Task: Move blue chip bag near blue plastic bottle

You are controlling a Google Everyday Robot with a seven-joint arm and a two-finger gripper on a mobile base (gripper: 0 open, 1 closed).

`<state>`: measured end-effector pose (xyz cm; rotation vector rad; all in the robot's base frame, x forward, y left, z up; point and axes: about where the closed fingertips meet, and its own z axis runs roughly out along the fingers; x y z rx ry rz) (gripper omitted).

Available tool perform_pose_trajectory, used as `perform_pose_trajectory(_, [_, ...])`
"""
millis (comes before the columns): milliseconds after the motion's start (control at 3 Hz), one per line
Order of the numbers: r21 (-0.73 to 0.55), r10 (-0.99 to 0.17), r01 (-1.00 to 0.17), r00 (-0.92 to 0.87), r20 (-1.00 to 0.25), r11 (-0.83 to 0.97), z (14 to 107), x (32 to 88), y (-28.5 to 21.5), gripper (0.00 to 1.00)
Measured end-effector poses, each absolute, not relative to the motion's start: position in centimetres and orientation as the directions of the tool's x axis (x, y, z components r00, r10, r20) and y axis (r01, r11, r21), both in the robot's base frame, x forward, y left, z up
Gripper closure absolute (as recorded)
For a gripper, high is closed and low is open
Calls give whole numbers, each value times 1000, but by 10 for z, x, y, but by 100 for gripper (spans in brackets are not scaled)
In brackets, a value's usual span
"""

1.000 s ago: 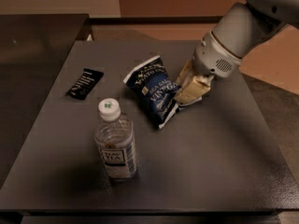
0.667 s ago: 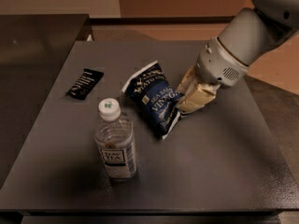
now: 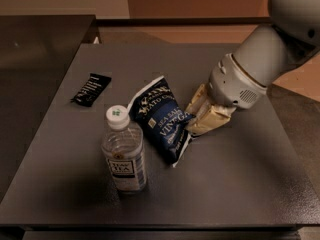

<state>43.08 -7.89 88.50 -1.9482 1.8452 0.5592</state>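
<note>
The blue chip bag (image 3: 162, 121) lay flat on the table (image 3: 240, 184), just beside the blue plastic bottle (image 3: 122, 154), so the move looked nearly done. The gripper (image 3: 194, 126) was opening at its right edge. A second earlier, bag and gripper sat farther back.

The pincer (image 3: 196, 125) sits low over the dark desk (image 3: 240, 184), its pale fingers (image 3: 207, 115) opening at the closest edge of the blue chip bag (image 3: 162, 118). Across the bag from the pincer, the blue plastic bottle (image 3: 124, 151) stands upright, just beside the bag. A black wrapper (image 3: 91, 89) lies flat, farther from the pincer than either.
</note>
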Motion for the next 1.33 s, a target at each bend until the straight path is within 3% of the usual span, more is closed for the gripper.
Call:
perform_pose_trajectory(667, [-6,-836,-998,57,-546,-64,881,422,-76,13])
perform_pose_trajectory(1000, [-8,-836,-998,59,-545,-66,881,422,-75,0])
perform_pose_trajectory(1333, [-8,-836,-998,60,-545,-66,881,422,-75,0])
